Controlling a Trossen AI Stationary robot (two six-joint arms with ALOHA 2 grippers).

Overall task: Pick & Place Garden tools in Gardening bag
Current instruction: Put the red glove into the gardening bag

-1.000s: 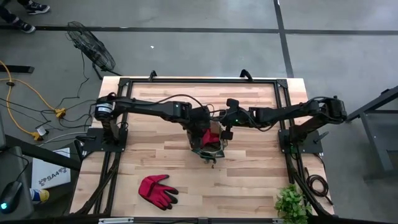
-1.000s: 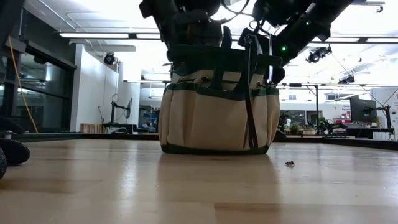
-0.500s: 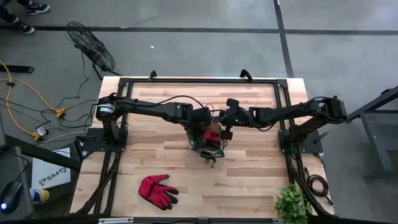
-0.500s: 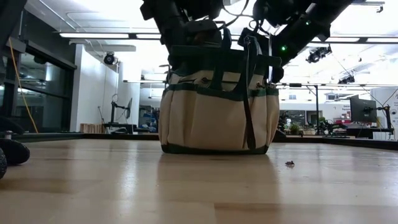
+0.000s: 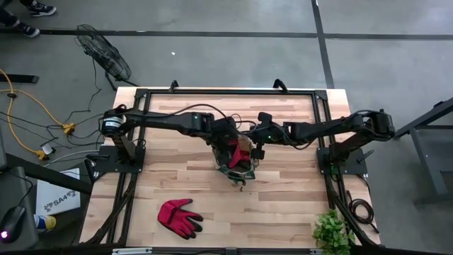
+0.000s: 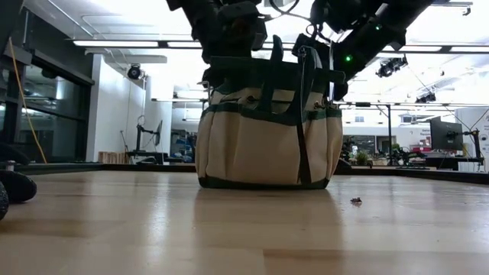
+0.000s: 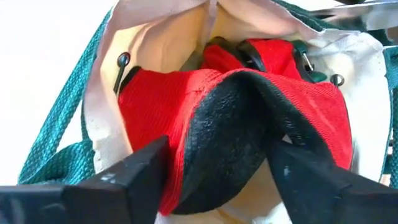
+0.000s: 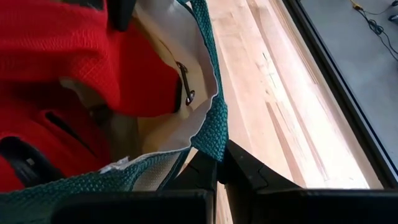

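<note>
At lower left of the high view I see a red glove [image 5: 178, 217] on the table [image 5: 283, 205]. At centre, my left gripper [image 7: 217, 168] is spread around the black-and-red glove [image 7: 230, 124] inside the bag [image 6: 263, 137]; my right gripper [image 8: 216, 167] pinches the bag's rim.

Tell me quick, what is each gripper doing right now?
Left gripper: open, over the black-and-red glove in the bag.
Right gripper: shut on the bag's rim.

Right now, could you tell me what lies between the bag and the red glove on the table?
Only bare wood: in the high view nothing lies between the bag and the red glove.
</note>
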